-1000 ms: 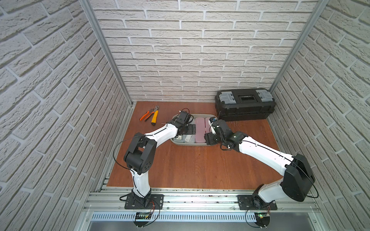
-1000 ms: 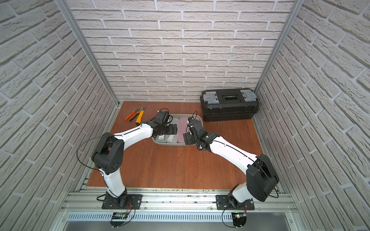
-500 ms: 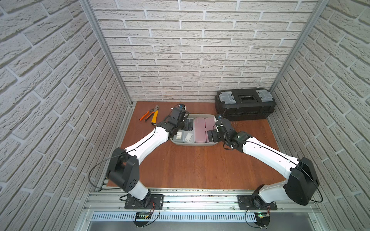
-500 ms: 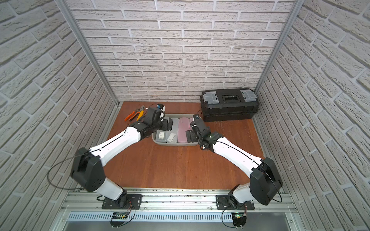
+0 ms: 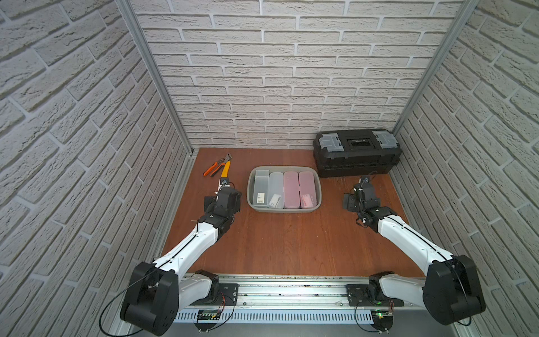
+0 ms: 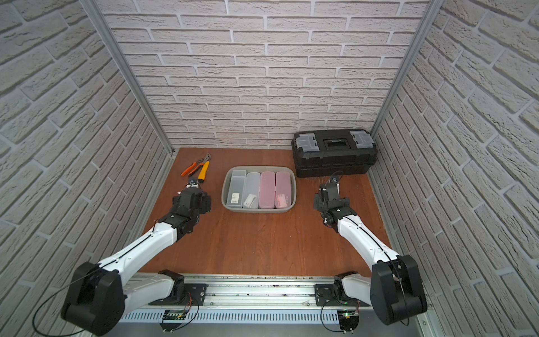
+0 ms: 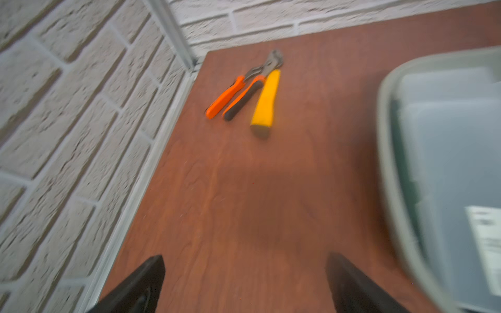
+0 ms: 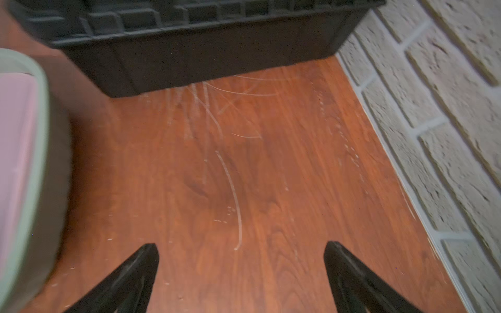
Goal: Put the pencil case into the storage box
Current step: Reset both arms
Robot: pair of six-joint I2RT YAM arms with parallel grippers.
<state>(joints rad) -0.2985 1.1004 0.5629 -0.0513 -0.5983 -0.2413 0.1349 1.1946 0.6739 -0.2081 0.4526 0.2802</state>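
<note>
A brown wood-grain table (image 5: 277, 248) is enclosed by white brick walls (image 5: 291, 73). A black toolbox (image 5: 357, 151) w/ grey latches is set at the far right corner, lid shut. The storage box (image 5: 283, 210) is placed centre-far, just left of the toolbox. Inside it, 4 cases are laid flat side by side: 2 grey pencil cases (image 5: 276, 189) on the left, 2 pink pencil cases (image 5: 291, 189) on the right. The L gripper (image 7: 244, 271) is held over bare table left of the box, jaws spread wide, nothing between them. The R gripper (image 8: 240, 246) is held right of the box, near of the toolbox, likewise spread & empty. Orange-handled pliers (image 5: 217, 166) & a yellow-handled tool (image 5: 225, 169) are laid just beside each other at far left.
</note>
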